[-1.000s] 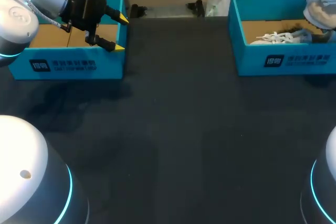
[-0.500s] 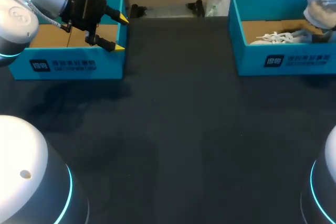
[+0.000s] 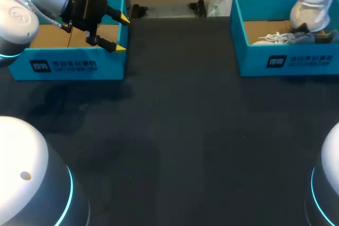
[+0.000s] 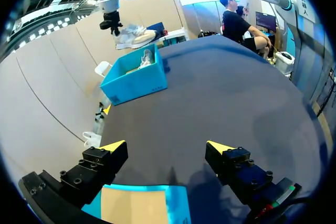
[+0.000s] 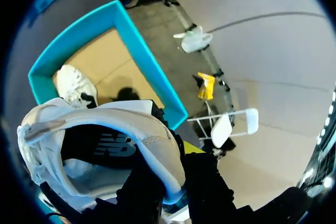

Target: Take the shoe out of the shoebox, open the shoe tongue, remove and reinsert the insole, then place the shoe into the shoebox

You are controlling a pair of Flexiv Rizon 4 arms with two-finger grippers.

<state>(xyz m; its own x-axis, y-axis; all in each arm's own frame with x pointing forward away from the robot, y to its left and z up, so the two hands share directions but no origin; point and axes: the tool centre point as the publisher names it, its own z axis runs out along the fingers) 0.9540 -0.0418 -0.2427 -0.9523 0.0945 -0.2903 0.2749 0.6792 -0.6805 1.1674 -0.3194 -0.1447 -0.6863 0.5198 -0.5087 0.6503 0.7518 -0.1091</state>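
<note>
We see our left arm (image 3: 32, 3) come in from the left. Our left gripper (image 3: 122, 33) hangs at the right wall of the left blue box (image 3: 69, 66), whose brown floor shows. Its yellow-tipped fingers (image 3: 119, 47) are spread apart with nothing between them. Well apart, across the dark table (image 3: 180, 141), stands the right shoebox (image 3: 286, 62). A white shoe (image 3: 311, 5) hangs steeply tilted in the air over it, its lower end near the rim. Inside lies a second shoe (image 3: 283, 37) with white laces. The left arm's base (image 3: 26, 173) and the right arm's base (image 3: 328, 183) fill the near corners.
</note>
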